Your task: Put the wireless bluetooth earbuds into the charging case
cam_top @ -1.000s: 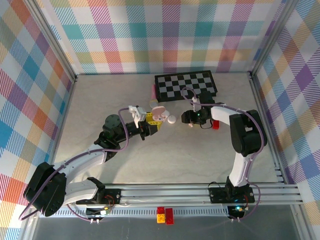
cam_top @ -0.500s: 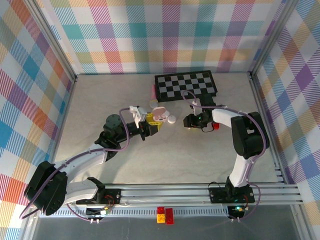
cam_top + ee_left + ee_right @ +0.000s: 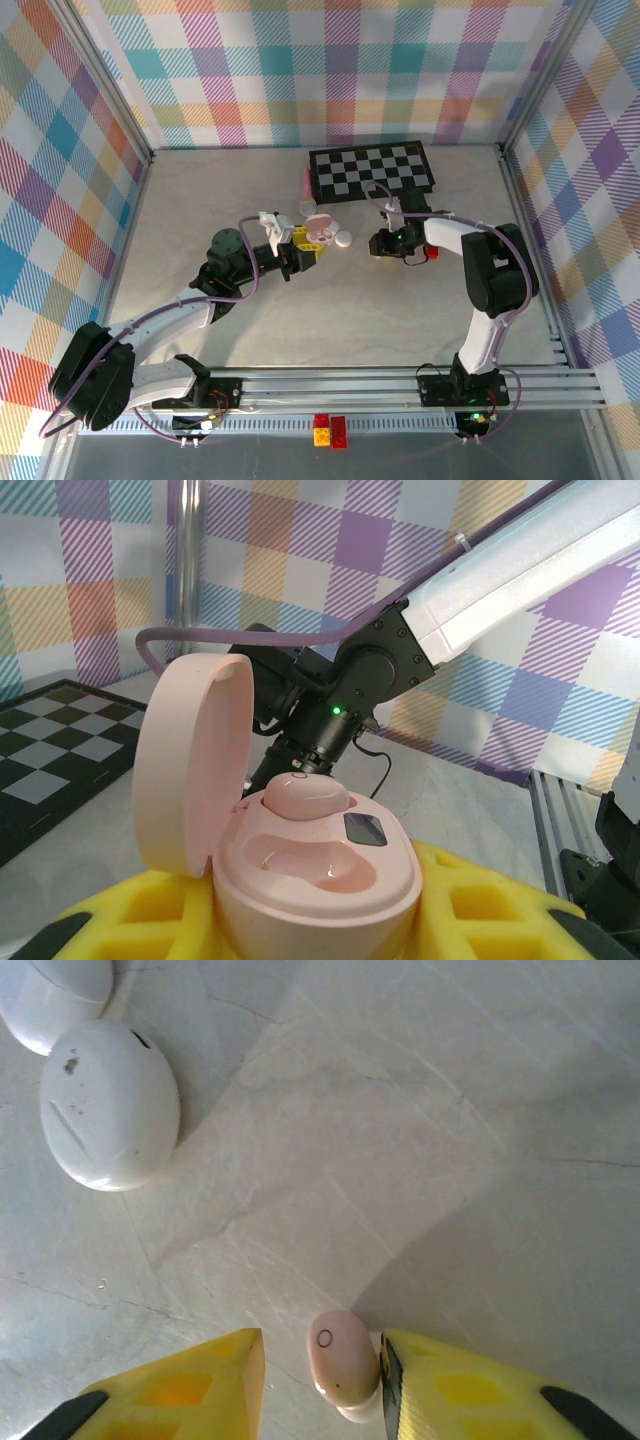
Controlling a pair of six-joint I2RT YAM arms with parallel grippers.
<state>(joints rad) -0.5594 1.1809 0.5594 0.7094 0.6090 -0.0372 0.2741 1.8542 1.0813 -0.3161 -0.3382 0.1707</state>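
Note:
My left gripper is shut on the pink charging case, whose lid stands open. One pink earbud sits in the far slot and the near slot is empty. In the top view the case is held left of centre. My right gripper is down at the table with a pink earbud between its yellow fingers. The right finger touches the bud. A gap separates the bud from the left finger, so the jaws are open.
Two white pebble-shaped cases lie on the marble tabletop beyond the right gripper. A checkerboard lies at the back. A small red object sits by the right wrist. Metal rails run along the near edge.
My right gripper has shifted slightly and stayed low over the table. The left arm and the pink case have stayed where they were.

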